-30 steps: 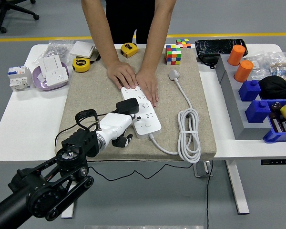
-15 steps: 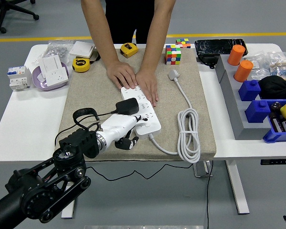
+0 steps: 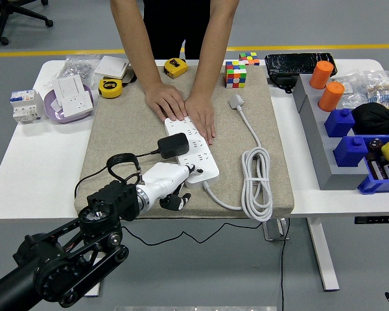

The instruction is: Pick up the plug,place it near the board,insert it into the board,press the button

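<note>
Now the left hand [image 3: 167, 183] sits nearer the front edge of the felt mat [image 3: 117, 139] than half a second ago, still at the near end of the power strip [image 3: 193, 150]. Its white fingers [image 3: 181, 173] are loosely curled and hold nothing, one fingertip touching or just beside the strip's near end where the switch lies; whether it is pressing I cannot tell. The black plug [image 3: 174, 145] is seated in the strip's left side, its cable [image 3: 120, 159] looping back toward the wrist, so insertion looks done and only the button press remains or is under way. Beyond, a person's hands [image 3: 185, 107] press flat on the strip's far end, steadying it on the felt mat. Only a fingertip of the right hand shows, at the bottom right corner.
</note>
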`<state>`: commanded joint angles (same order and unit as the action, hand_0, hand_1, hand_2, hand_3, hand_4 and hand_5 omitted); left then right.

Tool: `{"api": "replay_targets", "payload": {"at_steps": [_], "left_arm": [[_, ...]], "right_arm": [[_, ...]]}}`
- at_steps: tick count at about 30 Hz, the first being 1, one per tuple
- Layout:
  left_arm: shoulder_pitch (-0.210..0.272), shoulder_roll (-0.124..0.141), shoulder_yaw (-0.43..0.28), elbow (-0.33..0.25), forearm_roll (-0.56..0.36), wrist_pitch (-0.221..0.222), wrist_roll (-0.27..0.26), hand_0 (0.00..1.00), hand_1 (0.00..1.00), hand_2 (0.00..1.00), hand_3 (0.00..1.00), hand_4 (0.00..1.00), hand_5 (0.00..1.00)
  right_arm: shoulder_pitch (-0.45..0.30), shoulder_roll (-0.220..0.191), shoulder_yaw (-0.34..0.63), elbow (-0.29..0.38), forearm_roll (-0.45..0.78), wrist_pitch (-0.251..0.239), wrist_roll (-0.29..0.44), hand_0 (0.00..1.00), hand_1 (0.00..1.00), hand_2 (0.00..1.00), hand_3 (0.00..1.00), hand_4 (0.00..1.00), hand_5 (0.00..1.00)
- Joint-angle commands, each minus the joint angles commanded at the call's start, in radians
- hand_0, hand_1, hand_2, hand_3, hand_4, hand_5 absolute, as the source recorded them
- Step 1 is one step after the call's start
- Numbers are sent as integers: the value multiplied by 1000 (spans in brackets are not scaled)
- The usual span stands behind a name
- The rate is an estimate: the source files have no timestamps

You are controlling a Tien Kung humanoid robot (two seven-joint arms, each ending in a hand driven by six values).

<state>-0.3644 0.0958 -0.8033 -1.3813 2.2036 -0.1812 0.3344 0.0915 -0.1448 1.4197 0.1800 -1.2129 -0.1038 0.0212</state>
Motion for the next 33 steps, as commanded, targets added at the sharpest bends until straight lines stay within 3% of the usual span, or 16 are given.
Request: {"api": "replay_targets", "payload": {"at_steps": [11,21,33], "left_arm": [[0,-11,-4,3,21,10,1,122,46,173,885,564,2],[2,-27,-4,41,32,21,-6,122,46,173,883,560,2],[3,-28,-4,62,45,19,-6,123,46,173,880,554,2]], "right_arm": [[1,1,-1,0,2,1,0,758,766,751,795,998,942],[-2,2,4,0,-1,1,-1,758,766,751,795,998,942],[-2,3,5,0,0,1,0,759,765,751,795,998,941]]}}
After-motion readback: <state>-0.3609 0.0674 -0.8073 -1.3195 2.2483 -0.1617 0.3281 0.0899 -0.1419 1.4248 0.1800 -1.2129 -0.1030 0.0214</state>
